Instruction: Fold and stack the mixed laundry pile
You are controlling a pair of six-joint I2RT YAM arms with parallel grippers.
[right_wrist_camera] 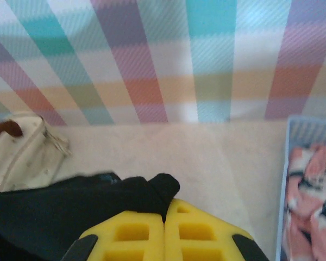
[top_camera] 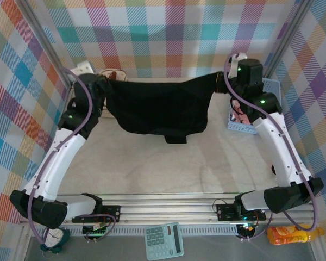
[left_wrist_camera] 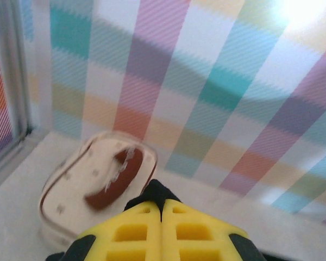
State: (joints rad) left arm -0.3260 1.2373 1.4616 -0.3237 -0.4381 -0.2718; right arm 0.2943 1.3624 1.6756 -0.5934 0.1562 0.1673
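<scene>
black shirt (top_camera: 157, 106), strung between end effectors (left_wrist_camera: 162, 209) (right_wrist_camera: 164, 218)

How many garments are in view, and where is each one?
2. The black shirt hangs stretched between the left gripper and the right gripper at the far side. The pink garment lies in the basket on the right. More could be hidden under it.

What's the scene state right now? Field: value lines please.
left gripper: shut on black shirt, one top corner
right gripper: shut on its other top corner
black shirt: stretched between both grippers, hanging over table
pink garment: crumpled in blue basket
cream bag: far left, by back wall
</scene>
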